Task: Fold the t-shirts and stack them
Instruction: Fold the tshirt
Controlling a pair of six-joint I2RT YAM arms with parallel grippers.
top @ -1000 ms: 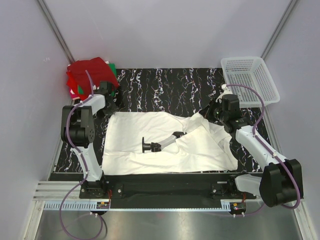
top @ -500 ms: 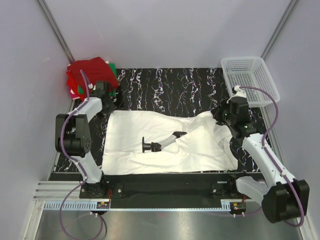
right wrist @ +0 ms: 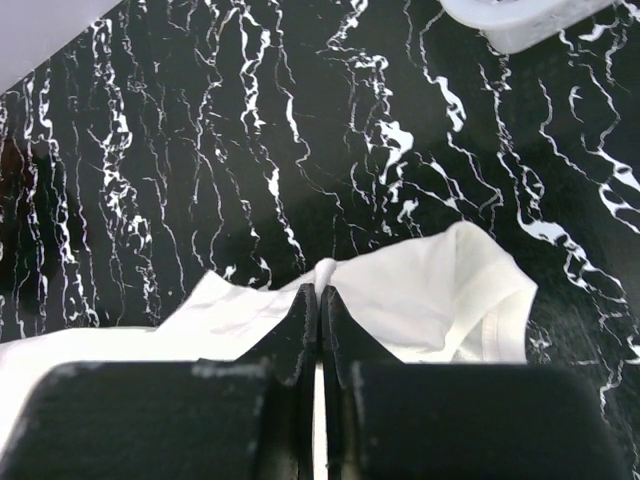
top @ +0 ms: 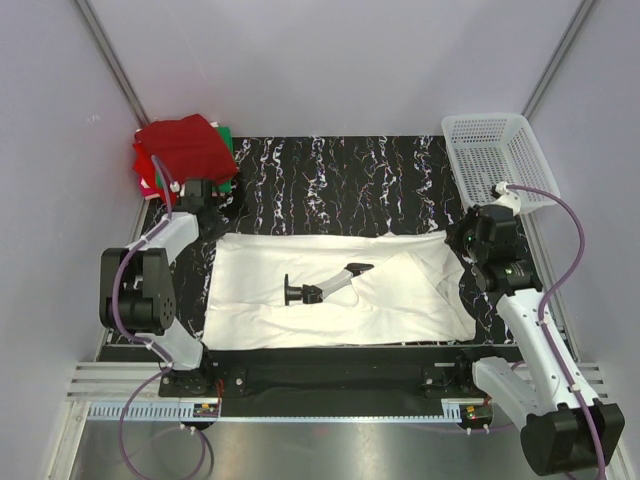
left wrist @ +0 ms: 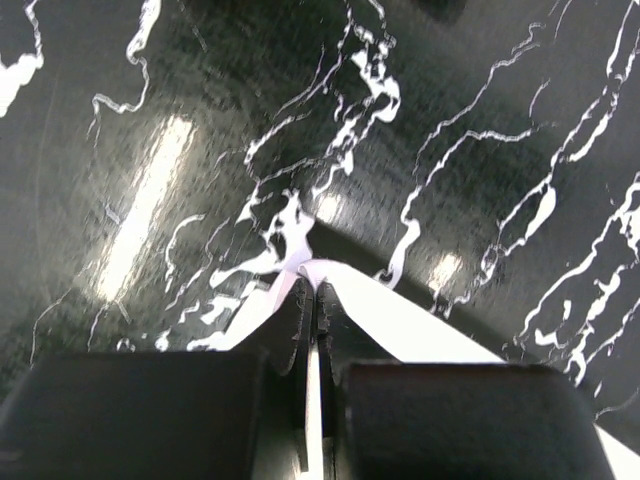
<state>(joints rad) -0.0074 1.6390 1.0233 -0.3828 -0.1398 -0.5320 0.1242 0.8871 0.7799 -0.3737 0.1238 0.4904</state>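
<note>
The white t-shirt (top: 380, 305) lies spread across the near half of the black marbled table (top: 340, 180). My left gripper (top: 213, 228) is shut on its far left corner, and white cloth (left wrist: 420, 322) is pinched between the closed fingers (left wrist: 312, 292). My right gripper (top: 462, 243) is shut on its far right corner, near a sleeve (right wrist: 450, 290), and its closed jaws (right wrist: 320, 295) hold a fold of white cloth. The far edge runs straight between the two grippers. Folded dark red and bright red tees (top: 180, 148) with a green one (top: 228, 140) are stacked at the back left corner.
A white plastic mesh basket (top: 500, 155) stands at the back right, and its rim (right wrist: 520, 22) shows in the right wrist view. A small black and grey print is on the middle of the shirt. Grey walls enclose the table.
Both grippers have moved outward, left to the left and right to the right. The bunched far edge of the white shirt is now pulled flat and straight.
</note>
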